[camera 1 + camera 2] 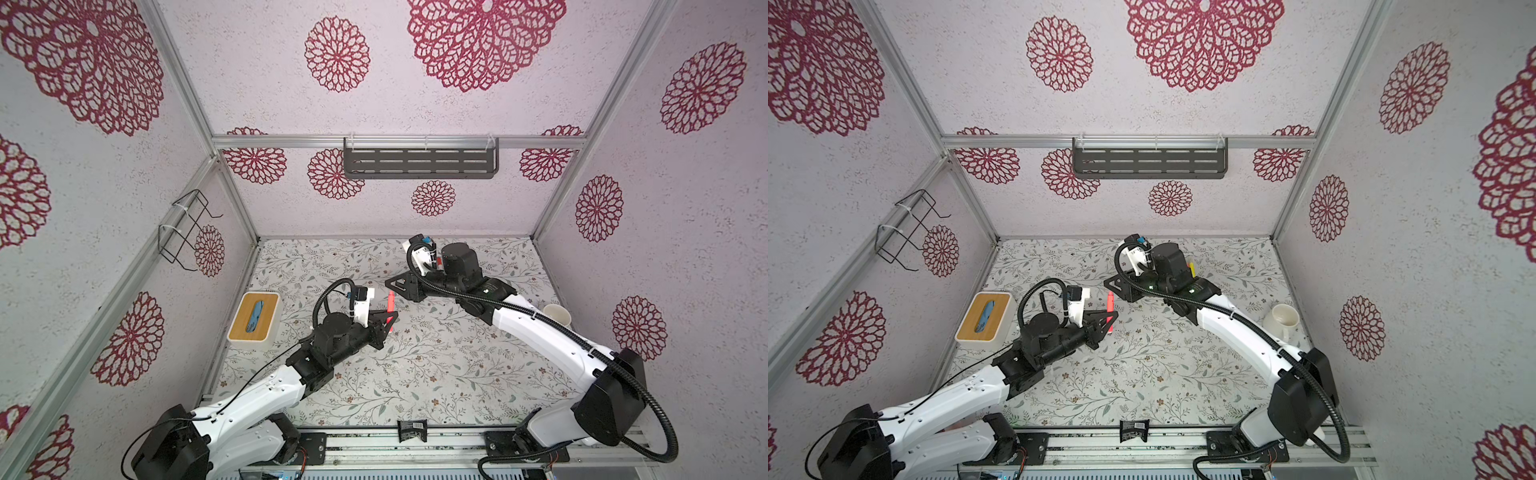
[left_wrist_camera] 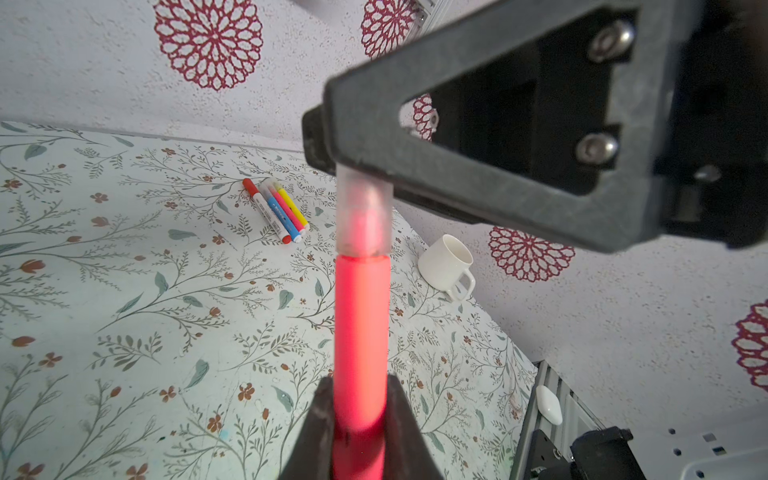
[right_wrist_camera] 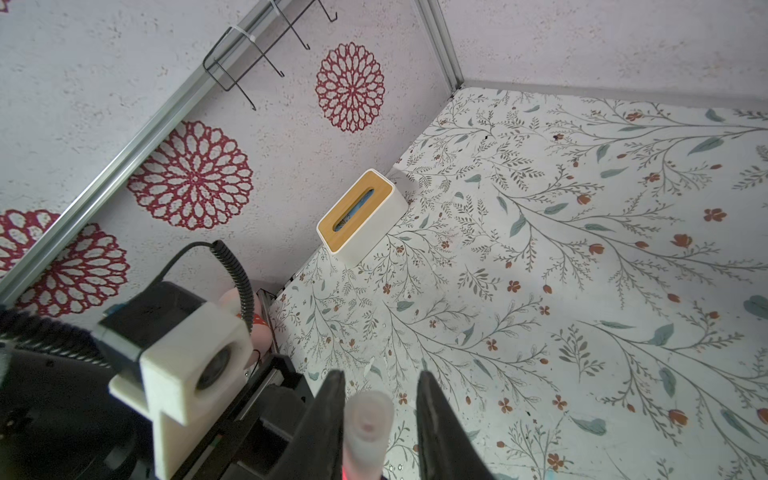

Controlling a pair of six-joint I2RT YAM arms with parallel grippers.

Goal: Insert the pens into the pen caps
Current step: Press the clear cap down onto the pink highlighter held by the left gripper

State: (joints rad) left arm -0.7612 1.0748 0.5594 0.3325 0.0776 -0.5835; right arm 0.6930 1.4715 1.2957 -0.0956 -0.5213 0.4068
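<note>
Left claw (image 2: 359, 399) pinches a slim red plastic pen (image 2: 361, 324), long axis upright, crosswise to its fingers. The pen's tip sits inside a translucent tube cap (image 2: 363, 216), straddled by the right claw (image 3: 380, 386), jaws slightly spread.

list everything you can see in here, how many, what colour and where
red pen: 1, red-pink, held off the table in the left gripper
clear cap: 1, translucent, over the red pen's far end
loose pens: 4, white with red ends, blue, pink, yellow, bunched on the table toward the back
mug: 1, white, by the right wall
tissue box: 1, white, wooden top, by the left wall
wire rack: 1, black, left wall
shelf: 1, dark grey, back wall
table: 1, floral cover
left gripper: black, shut on the red pen
right gripper: black, jaws either side of the clear cap, gap showing
</note>
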